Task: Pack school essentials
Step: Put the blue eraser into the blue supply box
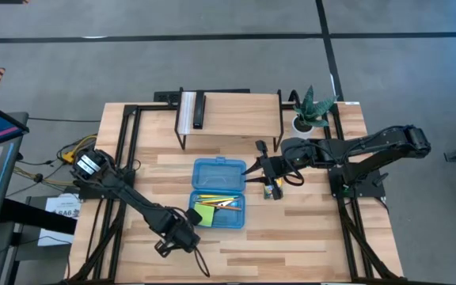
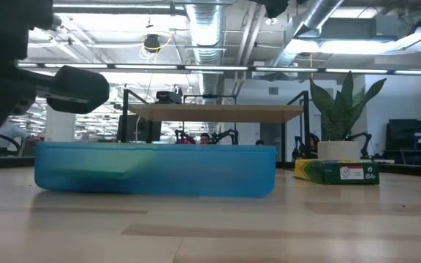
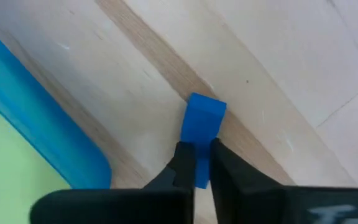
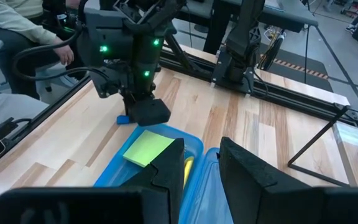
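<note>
The left gripper (image 3: 197,163) is closed on the small blue eraser (image 3: 201,127), which is pinched at one end and rests on the table (image 3: 278,56) just beside the blue case (image 3: 48,130). Inside the case a green sticky-note pad (image 1: 205,213) and pencils (image 1: 216,199) are seen. The right gripper (image 4: 199,163) is held partly open over the case, gripping nothing. With so little of the eraser caught, it could be twisted loose or dropped short of the case during the lift. The crayon box (image 2: 335,172) lies apart.

Lighting: bright, even, from ceiling strips (image 2: 196,67); soft shadows under my arms. Low view: near case (image 2: 156,169) blurred.
</note>
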Controlling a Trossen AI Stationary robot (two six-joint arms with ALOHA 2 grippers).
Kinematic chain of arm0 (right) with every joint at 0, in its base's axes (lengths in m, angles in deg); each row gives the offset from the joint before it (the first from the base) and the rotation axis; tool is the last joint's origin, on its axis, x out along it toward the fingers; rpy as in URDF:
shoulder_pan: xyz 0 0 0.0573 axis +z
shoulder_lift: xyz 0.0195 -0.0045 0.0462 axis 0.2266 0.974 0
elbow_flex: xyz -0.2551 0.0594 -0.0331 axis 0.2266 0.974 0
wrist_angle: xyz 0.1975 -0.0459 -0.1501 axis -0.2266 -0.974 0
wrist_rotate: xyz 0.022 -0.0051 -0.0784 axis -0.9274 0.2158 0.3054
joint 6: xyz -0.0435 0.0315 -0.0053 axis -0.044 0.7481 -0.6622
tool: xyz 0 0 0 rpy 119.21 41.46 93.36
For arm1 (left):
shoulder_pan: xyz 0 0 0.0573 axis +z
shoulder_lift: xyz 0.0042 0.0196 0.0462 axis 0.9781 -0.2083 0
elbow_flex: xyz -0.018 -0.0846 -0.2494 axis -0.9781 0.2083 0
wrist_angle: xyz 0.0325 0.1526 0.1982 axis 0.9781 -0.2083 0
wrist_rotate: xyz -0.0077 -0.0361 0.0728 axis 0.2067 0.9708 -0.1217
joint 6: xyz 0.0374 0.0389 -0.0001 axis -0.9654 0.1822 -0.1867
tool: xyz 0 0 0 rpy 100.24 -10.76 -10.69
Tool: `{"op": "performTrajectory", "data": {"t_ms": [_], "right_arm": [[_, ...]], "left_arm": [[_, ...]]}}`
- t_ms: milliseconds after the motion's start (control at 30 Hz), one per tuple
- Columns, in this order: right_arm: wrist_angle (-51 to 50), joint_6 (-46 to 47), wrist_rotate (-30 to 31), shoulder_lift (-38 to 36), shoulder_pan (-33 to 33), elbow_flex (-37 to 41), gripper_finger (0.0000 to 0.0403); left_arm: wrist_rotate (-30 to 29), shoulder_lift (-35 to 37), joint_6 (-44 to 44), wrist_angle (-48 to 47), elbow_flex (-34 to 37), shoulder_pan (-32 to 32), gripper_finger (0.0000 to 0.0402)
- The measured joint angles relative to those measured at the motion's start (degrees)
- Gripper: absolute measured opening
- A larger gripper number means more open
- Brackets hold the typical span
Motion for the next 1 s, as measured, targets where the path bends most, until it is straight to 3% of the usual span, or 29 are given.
{"op": "performTrajectory", "data": {"t_ms": [433, 1000], "right_arm": [[0.0, 0.0, 0.0, 0.0, 0.0, 0.0, 0.012], [0.0, 0.2, 0.0, 0.0, 0.0, 0.0, 0.012]], "left_arm": [[0.7, -0.3, 1.6, -2.1, -2.9, 0.2, 0.0001], [-3.0, -0.3, 1.4, -4.9, -5.3, 1.5, 0.0001]]}}
